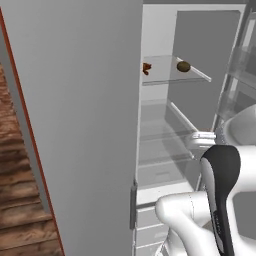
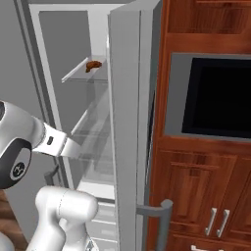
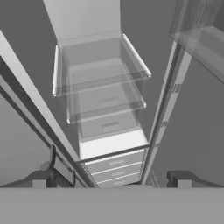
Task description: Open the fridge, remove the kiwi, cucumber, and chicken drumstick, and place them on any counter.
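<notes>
TARGETS: small olive-brown oval kiwi (image 1: 183, 66) and reddish-brown chicken drumstick (image 1: 146, 68) on upper clear glass shelf (image 1: 165, 75) of tall light-grey fridge (image 1: 80, 125), door open for access | TOOL: two-finger gripper (image 3: 111, 180) released, jaws wide, empty, below that shelf, facing lower shelves | CUCUMBER: cannot tell where

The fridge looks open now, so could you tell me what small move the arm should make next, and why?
Probably raise the open gripper toward the top glass shelf. The fridge is open, the kiwi and chicken drumstick lie there, and the hand view faces the lower shelves, with nothing between the fingers.
</notes>
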